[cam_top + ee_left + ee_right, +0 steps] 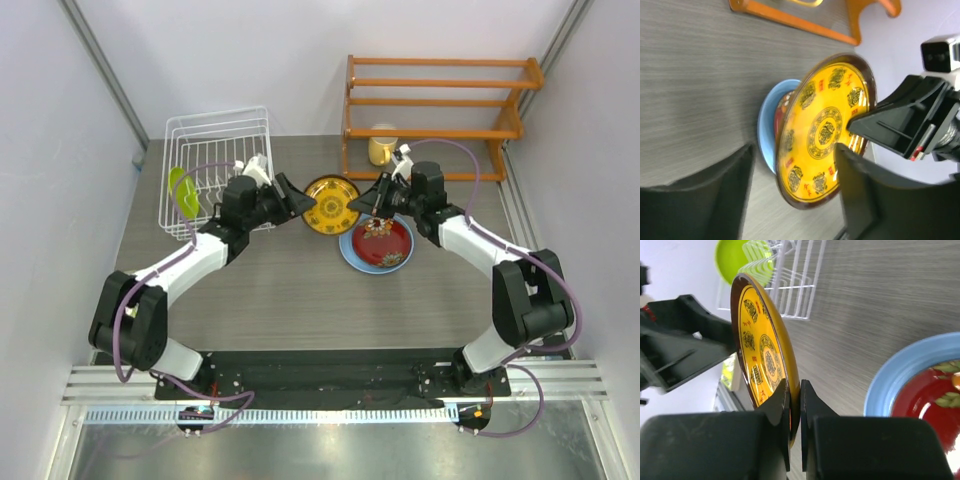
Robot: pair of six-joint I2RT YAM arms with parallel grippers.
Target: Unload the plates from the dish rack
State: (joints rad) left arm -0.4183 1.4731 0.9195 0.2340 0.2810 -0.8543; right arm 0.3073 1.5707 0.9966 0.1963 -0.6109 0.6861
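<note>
With the left gripper (302,205) parted and only the right gripper (800,405) pinching the yellow plate (765,355) at 3 o'clock, it may swivel loose onto the red plate (385,243) at 5 o'clock.

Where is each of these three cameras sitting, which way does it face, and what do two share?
Top external: high behind the robot, looking down on the table; left arm and right arm show.
Left wrist: rides its arm, faces right at the yellow plate; its open fingers show.
Right wrist: rides its arm, faces left toward the dish rack; its fingers pinch the plate's rim.
Shared: both wrist views show that plate and the blue plate.
</note>
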